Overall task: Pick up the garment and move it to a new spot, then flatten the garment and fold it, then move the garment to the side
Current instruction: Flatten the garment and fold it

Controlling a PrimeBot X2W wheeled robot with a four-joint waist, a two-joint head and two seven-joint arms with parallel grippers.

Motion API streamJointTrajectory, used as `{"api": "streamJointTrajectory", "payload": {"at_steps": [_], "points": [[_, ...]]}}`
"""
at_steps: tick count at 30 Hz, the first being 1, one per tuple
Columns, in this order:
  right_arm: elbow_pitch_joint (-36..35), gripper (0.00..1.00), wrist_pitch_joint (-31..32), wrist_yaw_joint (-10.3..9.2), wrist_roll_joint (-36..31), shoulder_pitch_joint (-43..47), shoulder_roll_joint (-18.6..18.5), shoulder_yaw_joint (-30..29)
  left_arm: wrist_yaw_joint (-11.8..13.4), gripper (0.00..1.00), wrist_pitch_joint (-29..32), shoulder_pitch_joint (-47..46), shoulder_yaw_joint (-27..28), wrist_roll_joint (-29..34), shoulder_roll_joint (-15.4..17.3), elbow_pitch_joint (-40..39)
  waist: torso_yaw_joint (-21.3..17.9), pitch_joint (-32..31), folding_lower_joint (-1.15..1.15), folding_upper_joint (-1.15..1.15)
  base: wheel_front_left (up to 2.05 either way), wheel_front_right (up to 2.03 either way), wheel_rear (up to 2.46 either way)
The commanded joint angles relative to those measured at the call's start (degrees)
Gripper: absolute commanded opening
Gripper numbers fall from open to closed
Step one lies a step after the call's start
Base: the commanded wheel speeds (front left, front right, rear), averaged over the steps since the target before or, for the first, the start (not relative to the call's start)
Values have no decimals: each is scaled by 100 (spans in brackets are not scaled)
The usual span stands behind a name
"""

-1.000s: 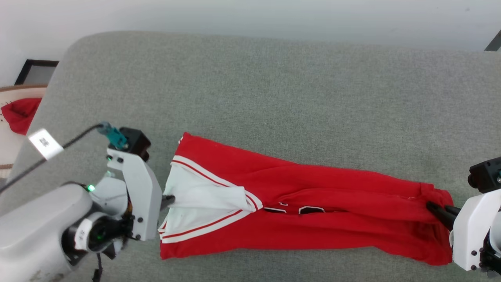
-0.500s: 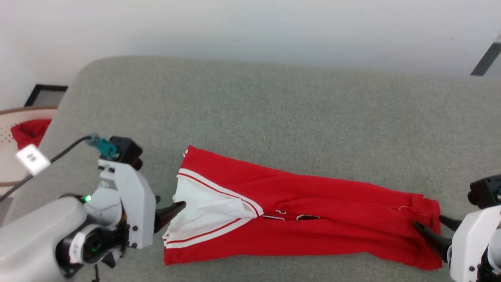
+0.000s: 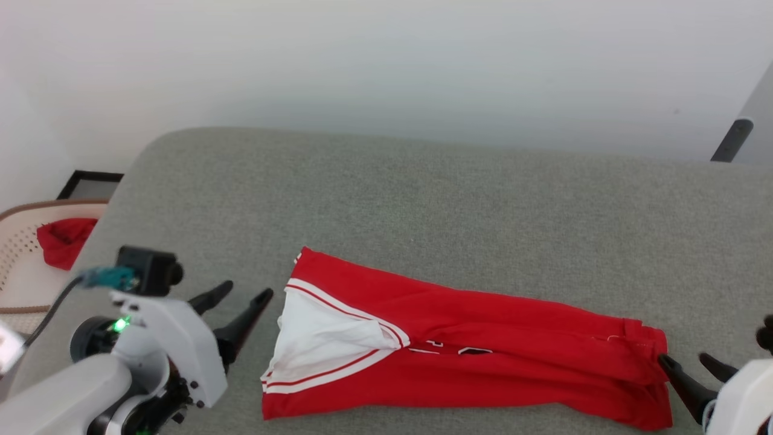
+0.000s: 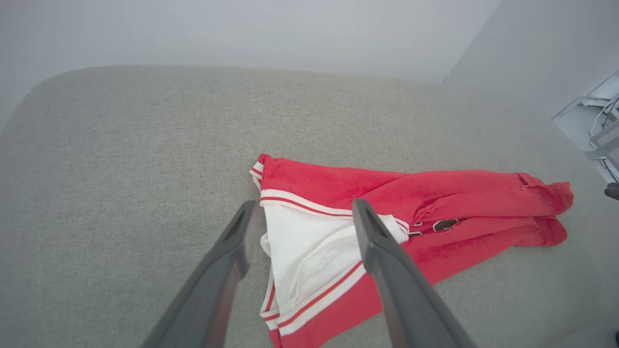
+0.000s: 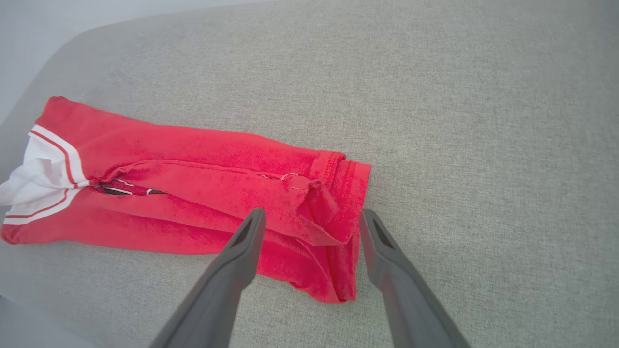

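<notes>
Both pairs of fingers (image 4: 382, 261) spread wide, nothing clamped in either. Garment (image 3: 495, 338) stretched long and narrow across the grey padded surface (image 3: 423, 199), folded in on itself lengthwise, a sliver of black lettering peeking from the fold. Left gripper (image 3: 246, 290) just beside the white-panel end, clear of the cloth. Right gripper (image 3: 683, 358) at the opposite end, by the red hem, one fingertip right at the edge; touching or not, impossible to tell. Off past the surface's left corner, a small red cloth (image 3: 63, 241) bunched against a cream perforated basket (image 3: 18, 266).
</notes>
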Motion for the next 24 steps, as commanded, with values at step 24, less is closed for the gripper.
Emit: {"api": "streamJointTrajectory", "payload": {"at_steps": [24], "points": [[685,100,9,0,-320,323,463,-856,-748,100,-1561,2660,3294,2674,-1757,1151,433,-352,0,0,0,0,0]]}}
